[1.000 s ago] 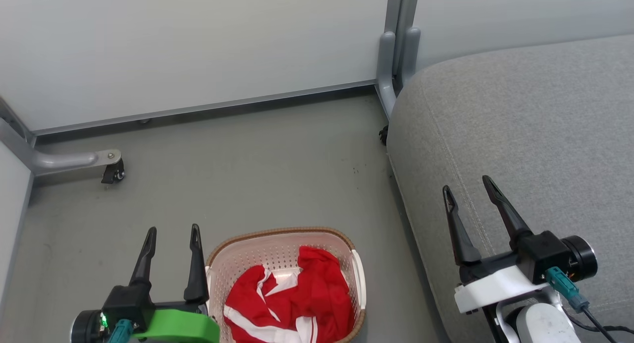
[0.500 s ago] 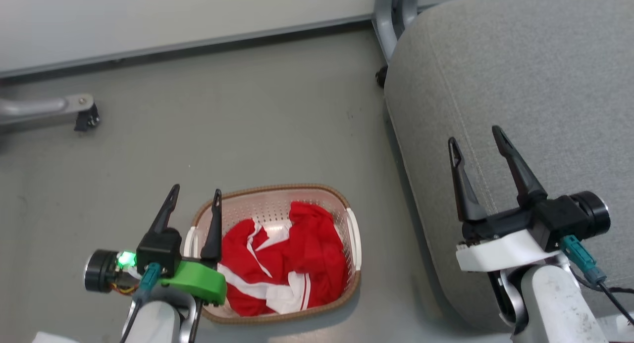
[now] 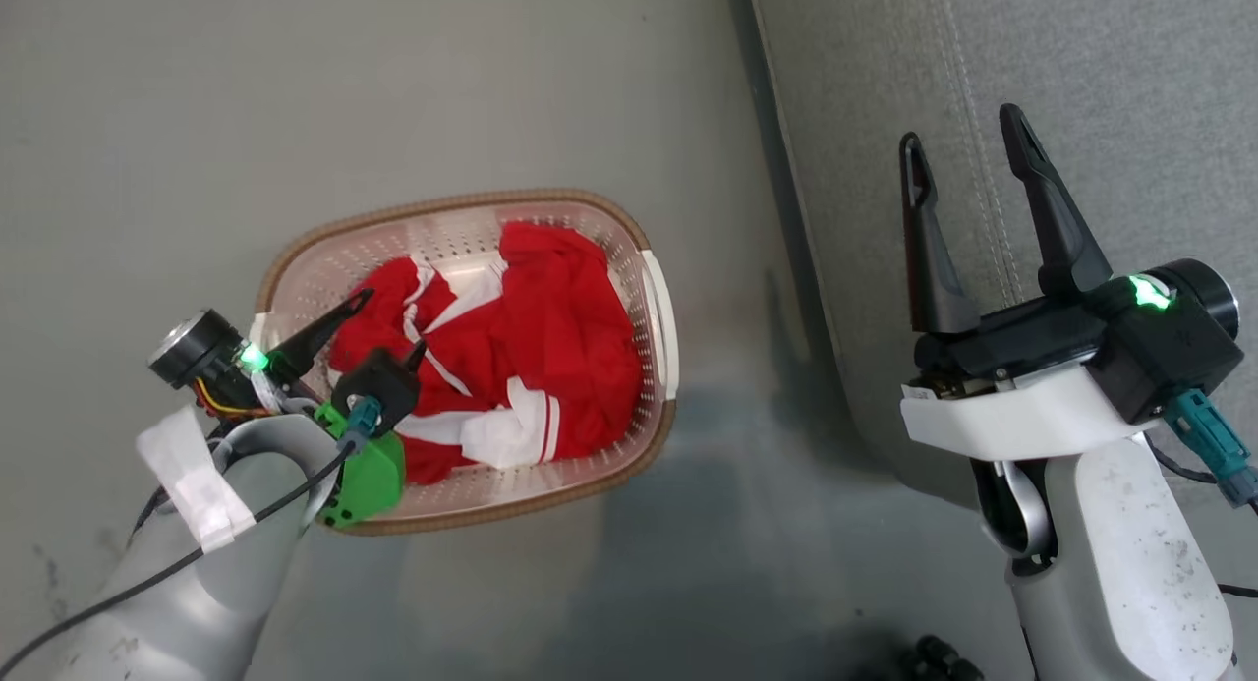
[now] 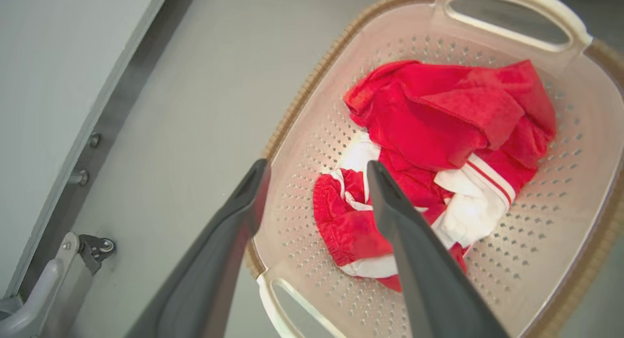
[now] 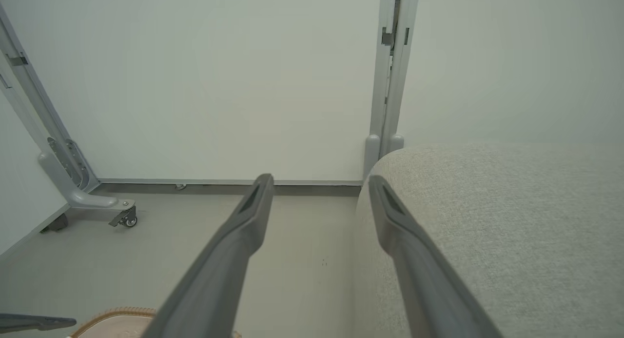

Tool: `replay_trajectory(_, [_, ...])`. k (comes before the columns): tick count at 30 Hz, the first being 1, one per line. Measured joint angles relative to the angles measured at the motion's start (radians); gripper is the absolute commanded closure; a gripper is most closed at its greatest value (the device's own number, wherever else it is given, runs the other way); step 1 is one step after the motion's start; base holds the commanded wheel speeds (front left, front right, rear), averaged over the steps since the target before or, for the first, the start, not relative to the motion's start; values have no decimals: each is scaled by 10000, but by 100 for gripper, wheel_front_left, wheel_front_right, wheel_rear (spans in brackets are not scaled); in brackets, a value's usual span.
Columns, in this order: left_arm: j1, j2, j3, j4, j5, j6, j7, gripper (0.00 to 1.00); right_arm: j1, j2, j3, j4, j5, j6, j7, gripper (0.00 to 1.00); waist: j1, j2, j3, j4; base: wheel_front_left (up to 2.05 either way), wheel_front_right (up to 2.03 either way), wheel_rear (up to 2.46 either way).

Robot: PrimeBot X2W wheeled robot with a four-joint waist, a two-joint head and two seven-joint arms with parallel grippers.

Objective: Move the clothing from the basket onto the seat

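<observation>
Two pale grey forearms (image 3: pixel 1130 563), speckled with scuffs. The left gripper (image 3: pixel 395 319) has long black tapered fingers (image 3: pixel 329 325), a bright green mount (image 3: pixel 373 480), a teal plug (image 3: pixel 362 414), white tape (image 3: pixel 197 480) and a green light (image 3: pixel 251 357). The right gripper (image 3: pixel 961 126) has a white mount (image 3: pixel 1022 421).

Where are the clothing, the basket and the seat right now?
clothing (image 3: pixel 560 337), head view, on the red fabric mid-heap.
basket (image 3: pixel 442 202), head view, on its brown far rim.
seat (image 3: pixel 865 62), head view, on bare grey upholstery left of the stitched seam.
</observation>
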Motion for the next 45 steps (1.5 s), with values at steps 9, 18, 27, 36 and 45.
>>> replay_trajectory(9, [-2198,1060,-4531,2128,-314,-15,-2,0,-228,4,541,-190,729,0,2,0,-1,0,1725,-866,0,0,0])
replay_trajectory(18, [-3466,1419,-7173,3659,-1300,-15,-4,0,-397,0,989,-282,1448,0,2,0,0,0,2808,-1950,0,0,0])
replay_trajectory(27, [-3616,1507,-7338,4449,-407,-15,385,0,-432,2,1290,-337,1939,0,2,0,0,0,3552,-2787,0,0,0])
replay_trajectory(36, [-3532,1490,-7342,4608,-144,-17,2033,0,-352,6,1340,-805,1990,0,2,0,-1,0,4113,-3097,0,0,0])
replay_trajectory(45, [-3964,1168,-7350,4585,-1549,-82,3743,0,-90,6,1342,-1373,1898,0,0,0,-1,0,4416,-2979,0,0,0])
